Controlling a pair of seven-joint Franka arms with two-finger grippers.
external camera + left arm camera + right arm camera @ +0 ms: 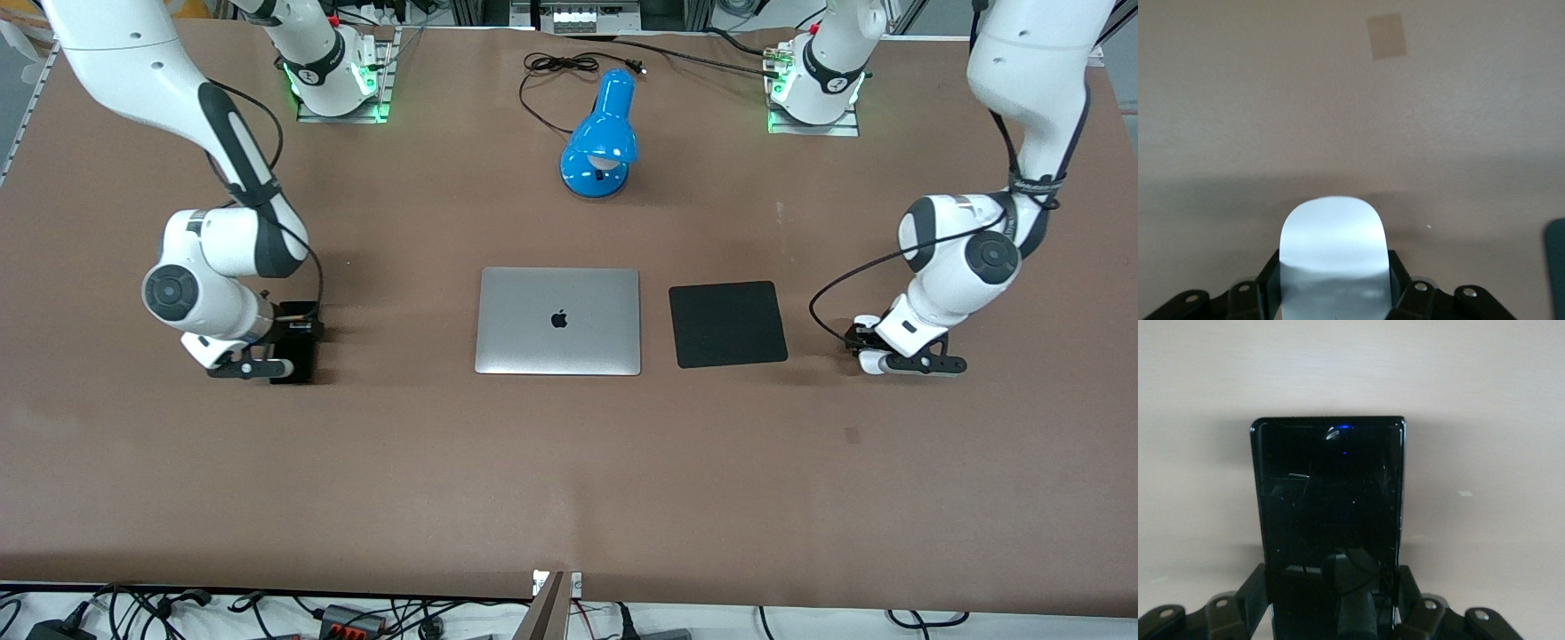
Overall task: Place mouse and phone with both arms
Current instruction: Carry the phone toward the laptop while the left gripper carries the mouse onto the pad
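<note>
Right gripper [283,351] jaws are clamped on the phone [1329,520], one on each long edge; the phone is low at the tabletop [569,480], toward the right arm's end, at 9 o'clock of the laptop [558,321] in the front view. Whether it touches the surface: can't tell.

Left gripper [876,356] jaws are clamped on the mouse [1333,257], one on each side, low at the tabletop toward the left arm's end, at 3 o'clock of the black pad [727,324]. Contact with the surface: can't tell.

The pad lies just beside the laptop, apart from it. Blue desk lamp [601,138] stands at 12 o'clock of the laptop, well apart, its black cord [556,67] trailing toward the arm bases.
</note>
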